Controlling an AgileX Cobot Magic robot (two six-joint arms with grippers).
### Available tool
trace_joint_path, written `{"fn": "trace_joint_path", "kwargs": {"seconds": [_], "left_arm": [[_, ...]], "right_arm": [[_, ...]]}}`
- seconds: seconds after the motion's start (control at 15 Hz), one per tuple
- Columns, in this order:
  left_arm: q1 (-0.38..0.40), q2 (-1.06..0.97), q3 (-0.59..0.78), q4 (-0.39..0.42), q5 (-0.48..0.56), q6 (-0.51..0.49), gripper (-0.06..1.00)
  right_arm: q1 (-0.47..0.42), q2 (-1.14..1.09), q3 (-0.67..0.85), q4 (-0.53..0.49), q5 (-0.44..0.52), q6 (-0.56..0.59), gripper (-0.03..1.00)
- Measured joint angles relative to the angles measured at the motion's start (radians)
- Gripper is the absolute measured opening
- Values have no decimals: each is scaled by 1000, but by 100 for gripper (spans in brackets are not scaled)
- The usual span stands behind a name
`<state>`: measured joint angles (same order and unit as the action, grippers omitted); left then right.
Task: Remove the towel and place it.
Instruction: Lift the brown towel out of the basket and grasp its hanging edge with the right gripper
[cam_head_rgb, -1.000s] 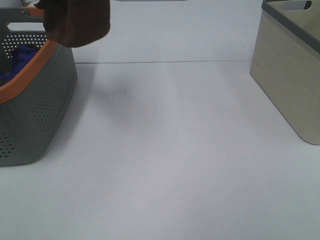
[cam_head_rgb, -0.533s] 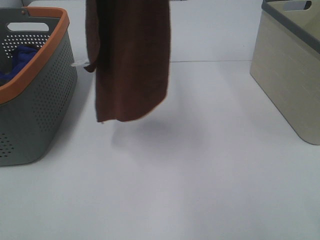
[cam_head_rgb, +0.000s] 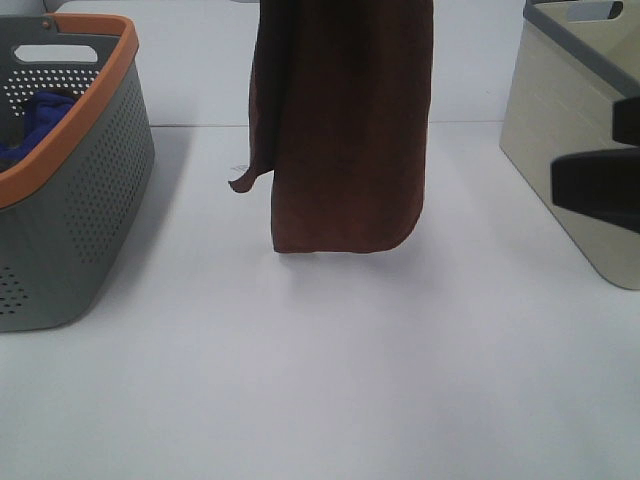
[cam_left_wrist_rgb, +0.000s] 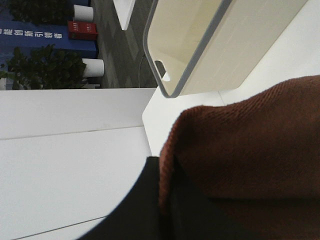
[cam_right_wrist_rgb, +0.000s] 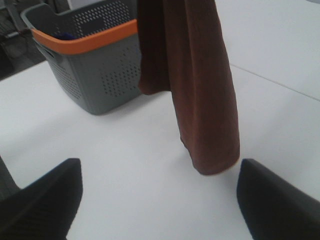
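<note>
The maroon towel (cam_head_rgb: 345, 120) hangs lengthwise from above the top edge of the exterior high view, over the middle of the white table (cam_head_rgb: 320, 380). Its lower edge is close to the tabletop. My left gripper (cam_left_wrist_rgb: 167, 200) is out of the exterior view; in the left wrist view it is shut on the bunched towel (cam_left_wrist_rgb: 250, 145). My right gripper (cam_head_rgb: 598, 185) comes in at the right edge, apart from the towel. In the right wrist view it (cam_right_wrist_rgb: 160, 200) is open and empty, with the towel (cam_right_wrist_rgb: 200, 85) hanging ahead of it.
A grey perforated basket with an orange rim (cam_head_rgb: 100, 90) stands at the left and holds a blue cloth (cam_head_rgb: 35, 120). A beige bin with a grey rim (cam_head_rgb: 570, 150) stands at the right, behind my right gripper.
The towel has been carried right from over the basket to the table's middle, and hangs lower. My right gripper has come into view at the right edge.
</note>
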<state>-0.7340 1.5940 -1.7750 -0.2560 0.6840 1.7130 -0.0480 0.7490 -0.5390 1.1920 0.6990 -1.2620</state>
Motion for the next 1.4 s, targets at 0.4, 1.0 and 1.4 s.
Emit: {"fn": "trace_joint_path", "kwargs": {"seconds": [0.4,1.0,1.4], "left_arm": [[-53,29,0,-3,86,26,0],[-120,29,0,-10,170,59,0],[-120,29,0,-22,170,59,0]], "right_arm": [[0,208,0,379,93,-476,74],[0,345,-62,536,157,-666,73],[0,506,-69,534,148,-709,54]]}}
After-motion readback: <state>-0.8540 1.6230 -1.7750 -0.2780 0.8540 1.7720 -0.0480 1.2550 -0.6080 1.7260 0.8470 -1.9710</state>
